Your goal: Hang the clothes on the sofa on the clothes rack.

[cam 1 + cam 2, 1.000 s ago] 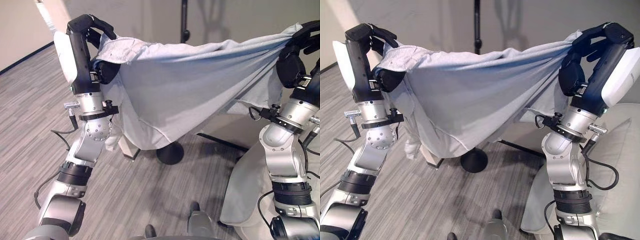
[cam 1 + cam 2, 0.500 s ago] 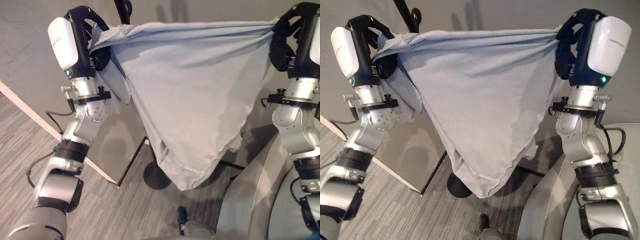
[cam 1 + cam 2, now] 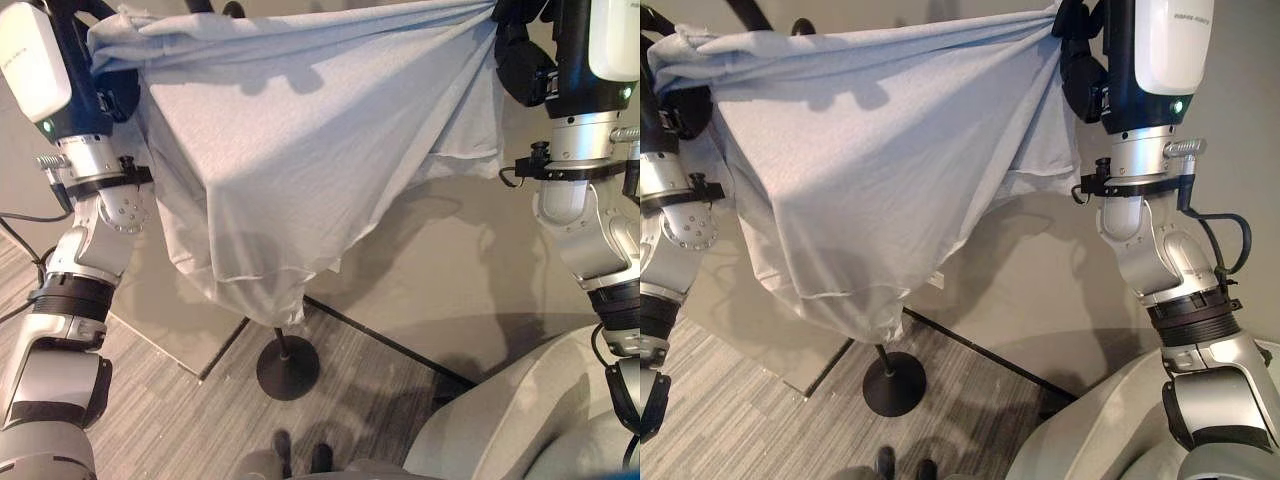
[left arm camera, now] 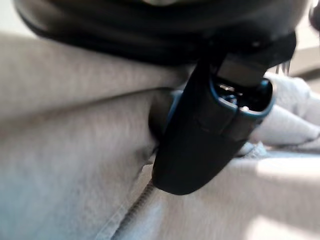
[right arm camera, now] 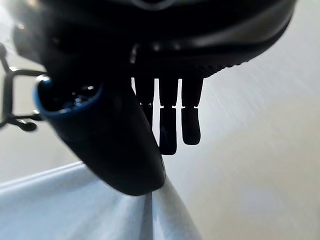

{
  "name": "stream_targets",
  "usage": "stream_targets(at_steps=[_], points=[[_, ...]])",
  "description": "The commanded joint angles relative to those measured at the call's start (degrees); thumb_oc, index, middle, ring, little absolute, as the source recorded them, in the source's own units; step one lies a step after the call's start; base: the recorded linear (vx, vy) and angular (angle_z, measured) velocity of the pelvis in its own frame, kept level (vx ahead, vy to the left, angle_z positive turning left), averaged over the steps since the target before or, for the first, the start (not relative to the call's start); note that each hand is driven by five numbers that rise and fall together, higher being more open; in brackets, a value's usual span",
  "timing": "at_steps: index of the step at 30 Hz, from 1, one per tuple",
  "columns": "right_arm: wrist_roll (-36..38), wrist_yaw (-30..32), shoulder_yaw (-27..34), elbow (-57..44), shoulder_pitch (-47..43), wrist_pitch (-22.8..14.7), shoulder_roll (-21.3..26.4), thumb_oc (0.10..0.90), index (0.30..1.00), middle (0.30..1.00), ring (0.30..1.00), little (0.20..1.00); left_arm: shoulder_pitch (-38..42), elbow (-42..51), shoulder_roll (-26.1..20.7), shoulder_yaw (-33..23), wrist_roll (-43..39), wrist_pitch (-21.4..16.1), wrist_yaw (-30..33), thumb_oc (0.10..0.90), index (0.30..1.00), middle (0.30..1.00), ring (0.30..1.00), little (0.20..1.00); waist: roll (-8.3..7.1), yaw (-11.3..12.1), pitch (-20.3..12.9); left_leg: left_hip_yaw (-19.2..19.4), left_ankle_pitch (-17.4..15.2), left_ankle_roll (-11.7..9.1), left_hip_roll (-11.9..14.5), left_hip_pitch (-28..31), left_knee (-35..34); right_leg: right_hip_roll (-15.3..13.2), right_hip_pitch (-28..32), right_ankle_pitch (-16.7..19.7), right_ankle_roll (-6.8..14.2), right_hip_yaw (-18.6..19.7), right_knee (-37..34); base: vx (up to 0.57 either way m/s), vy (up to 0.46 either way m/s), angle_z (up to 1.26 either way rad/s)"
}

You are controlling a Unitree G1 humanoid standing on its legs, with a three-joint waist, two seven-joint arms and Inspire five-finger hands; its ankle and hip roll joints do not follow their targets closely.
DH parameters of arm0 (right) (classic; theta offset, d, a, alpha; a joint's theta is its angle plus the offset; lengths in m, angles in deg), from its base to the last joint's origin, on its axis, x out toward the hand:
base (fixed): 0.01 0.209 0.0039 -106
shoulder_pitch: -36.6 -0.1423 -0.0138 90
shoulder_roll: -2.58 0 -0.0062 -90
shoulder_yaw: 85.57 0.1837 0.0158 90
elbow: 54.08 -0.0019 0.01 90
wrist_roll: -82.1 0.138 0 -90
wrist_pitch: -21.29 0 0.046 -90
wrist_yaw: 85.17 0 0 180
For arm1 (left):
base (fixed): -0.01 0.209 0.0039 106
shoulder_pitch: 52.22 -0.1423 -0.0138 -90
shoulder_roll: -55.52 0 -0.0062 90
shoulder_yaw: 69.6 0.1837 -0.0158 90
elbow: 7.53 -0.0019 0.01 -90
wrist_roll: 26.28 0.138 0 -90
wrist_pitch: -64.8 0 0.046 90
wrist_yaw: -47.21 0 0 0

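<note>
A pale grey-blue shirt [image 3: 290, 160] hangs stretched between my two raised hands. My left hand [image 3: 88, 62] is shut on one end at the upper left, its thumb [image 4: 205, 135] pressed into the cloth [image 4: 65, 165]. At the upper right my right hand [image 3: 1085, 55] grips the other end, with the thumb [image 5: 110, 145] pinching the cloth [image 5: 75, 210]. The clothes rack stands behind the shirt. Its round black base [image 3: 288, 367] shows on the floor below the hem, and its dark hooks [image 3: 800, 25] stick up just above the shirt's top edge. The pole between is hidden by the shirt.
The light grey sofa [image 3: 520, 420] curves in at the lower right, close to my right arm. A beige wall [image 3: 440, 260] with a pale panel [image 3: 180, 320] leaning at its foot stands right behind the rack. Grey plank floor [image 3: 180, 420] lies open at the lower left.
The whole picture has shifted as the camera turned up toward the wall. Both hands have kept their hold and carried the stretched shirt over to the rack's hooks.
</note>
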Motion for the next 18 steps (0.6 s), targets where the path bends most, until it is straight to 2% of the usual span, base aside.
stream_targets(at_steps=[1,7,10,11,13,14,16,18], points=[[2.7,0.4,6.3,1.7,3.9,1.2,2.5,0.4,0.3,0.3,0.3,0.3,-3.4,0.1,0.8,-5.0,-4.3,-1.5,0.5,0.4,0.3,0.3,0.3,0.3,3.8,2.2,-9.5,-1.2,-1.0,-1.7,1.5,5.0,-4.0,-7.3,-0.2,-1.3,10.3,6.6,0.5,0.03,0.048,0.2],[0.8,-3.0,12.8,-4.0,20.5,0.5,-2.7,0.4,0.3,0.3,0.3,0.3,-16.7,7.3,10.0,-8.1,-4.3,-3.3,-2.0,0.4,0.3,0.3,0.3,0.3,3.6,2.4,-9.6,-0.9,-2.0,-1.5,1.6,5.1,-4.3,-7.6,-0.2,-1.7,10.8,6.6,0.0,0.05,0.022,-0.07],[0.8,-3.1,13.0,-4.2,20.9,0.6,-2.7,0.4,0.3,0.3,0.3,0.3,-16.8,7.5,10.0,-8.0,-4.3,-3.2,-2.0,0.4,0.3,0.3,0.3,0.3,3.6,2.5,-9.7,-0.9,-2.1,-1.6,1.7,5.2,-4.3,-7.6,-0.1,-1.8,10.8,6.6,0.0,0.02,0.001,-0.08],[0.4,-4.9,13.3,-5.7,28.2,-0.8,-7.0,0.4,0.3,0.3,0.3,0.3,-23.4,10.2,15.7,-8.2,-5.2,-4.7,-3.4,0.4,0.3,0.3,0.3,0.3,3.18,2.5,-8.9,-0.9,-1.7,-1.2,1.6,4.8,-4.3,-7.9,-0.6,-1.0,10.9,6.5,0.0,0.0,0.0,0.0],[0.6,-5.5,12.6,-6.1,29.7,-1.3,-8.7,0.4,0.3,0.3,0.3,0.3,-25.3,10.7,17.4,-7.8,-5.6,-4.9,-3.9,0.4,0.3,0.3,0.3,0.3,3.05,2.6,-9.0,-0.7,-1.8,-1.2,1.6,4.8,-4.3,-8.0,-0.7,-1.0,10.9,6.7,0.0,0.02,-0.003,0.05],[1.8,-6.7,10.9,-7.2,32.2,-2.4,-12.2,0.4,0.3,0.3,0.3,0.3,-27.8,10.8,20.3,-6.6,-7.5,-5.5,-4.5,0.4,0.3,0.3,0.3,0.3,2.92,2.6,-8.9,-0.6,-2.4,-1.1,1.7,5.1,-4.3,-7.9,-0.6,-1.5,10.9,6.9,0.0,-0.03,-0.01,0.03],[2.4,-7.3,8.8,-7.5,33.8,-3.1,-15.2,0.4,0.3,0.3,0.3,0.3,-29.1,10.8,22.7,-5.1,-9.5,-6.2,-4.8,0.4,0.3,0.3,0.3,0.3,2.73,2.6,-8.6,-0.5,-1.7,-1.0,1.7,4.8,-4.3,-7.9,-1.0,-0.9,10.9,6.9,0.0,0.0,0.0,0.0],[2.5,-7.8,7.1,-7.5,34.6,-3.6,-16.5,0.4,0.3,0.3,0.3,0.3,-30.2,10.4,24.1,-3.7,-10.4,-6.7,-5.3,0.4,0.3,0.3,0.3,0.3,2.69,2.6,-8.7,-0.6,-2.3,-1.0,1.8,5.0,-4.3,-7.8,-0.8,-1.4,10.9,7.0,0.0,0.02,-0.003,0.0]])
